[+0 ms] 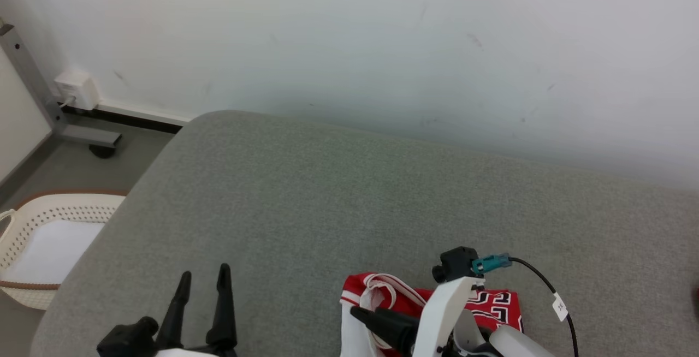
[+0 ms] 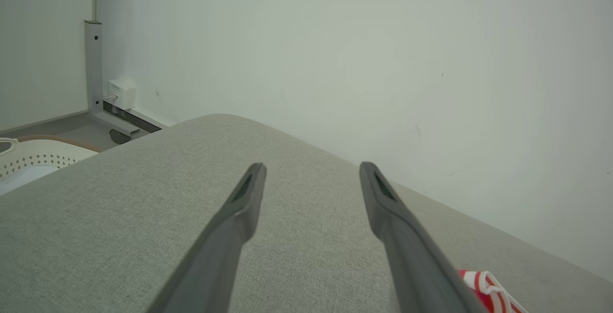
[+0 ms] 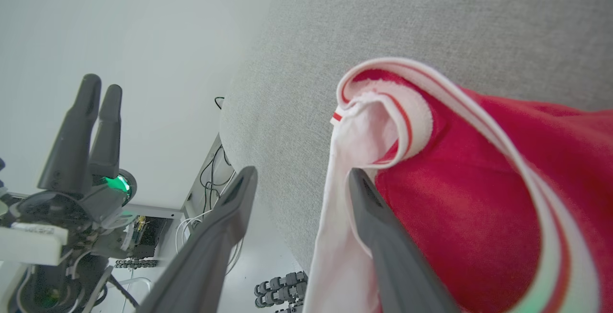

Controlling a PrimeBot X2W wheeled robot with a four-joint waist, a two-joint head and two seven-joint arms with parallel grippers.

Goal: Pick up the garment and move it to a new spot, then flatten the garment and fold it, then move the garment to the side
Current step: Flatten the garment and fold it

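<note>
My left gripper (image 1: 204, 272) and right gripper (image 3: 302, 173) gape; red-and-white jersey (image 3: 479, 169) lettering (image 1: 491, 302) unreadable; grey fabric cushion (image 1: 306, 193), white wall (image 1: 382, 35).

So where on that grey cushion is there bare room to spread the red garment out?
Most of the grey cushion is bare: the whole stretch between the left gripper, the wall behind and the garment. It is crowded at the near right edge, where the garment lies bunched with the right gripper at it.
</note>
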